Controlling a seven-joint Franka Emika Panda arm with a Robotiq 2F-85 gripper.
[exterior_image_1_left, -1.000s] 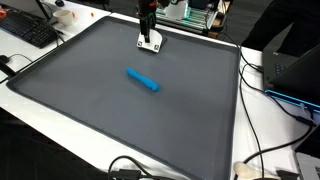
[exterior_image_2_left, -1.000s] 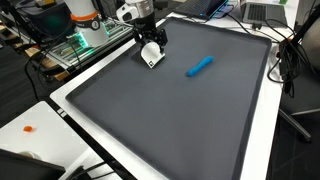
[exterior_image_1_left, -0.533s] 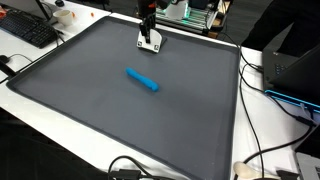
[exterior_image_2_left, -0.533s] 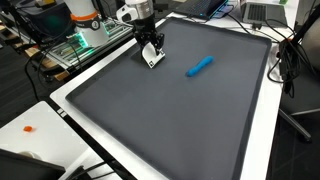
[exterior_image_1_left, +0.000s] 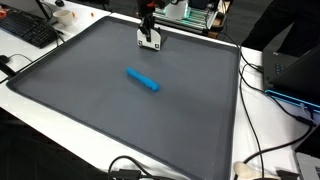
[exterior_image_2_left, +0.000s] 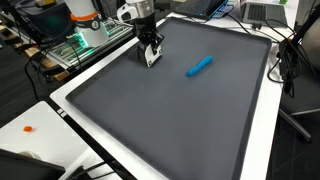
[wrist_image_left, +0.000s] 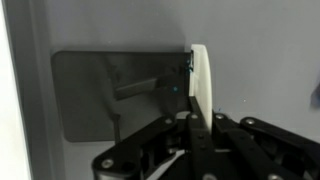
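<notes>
My gripper (exterior_image_1_left: 149, 32) stands at the far edge of the dark grey mat (exterior_image_1_left: 110, 110), pointing down, and is shut on a thin white plate (exterior_image_1_left: 150, 41). In the wrist view the white plate (wrist_image_left: 200, 78) is seen edge-on, pinched between the two black fingers (wrist_image_left: 178, 135), with a glossy dark panel on the mat to the left. In an exterior view the gripper (exterior_image_2_left: 150, 48) holds the plate (exterior_image_2_left: 151, 56) upright with its lower edge at the mat. A blue oblong block (exterior_image_1_left: 142, 79) lies alone near the mat's middle, well apart from the gripper, and shows again as the blue block (exterior_image_2_left: 200, 66).
The mat lies on a white table (exterior_image_1_left: 265, 120). A keyboard (exterior_image_1_left: 30, 30) sits off one corner, a laptop (exterior_image_1_left: 295, 70) and cables (exterior_image_1_left: 255, 165) off another side. A small orange item (exterior_image_2_left: 29, 128) lies on the white edge. Lab gear (exterior_image_2_left: 70, 35) stands behind the arm.
The jaws have closed from wide open onto the white plate. The plate now looks narrower and more upright. The blue block has not moved.
</notes>
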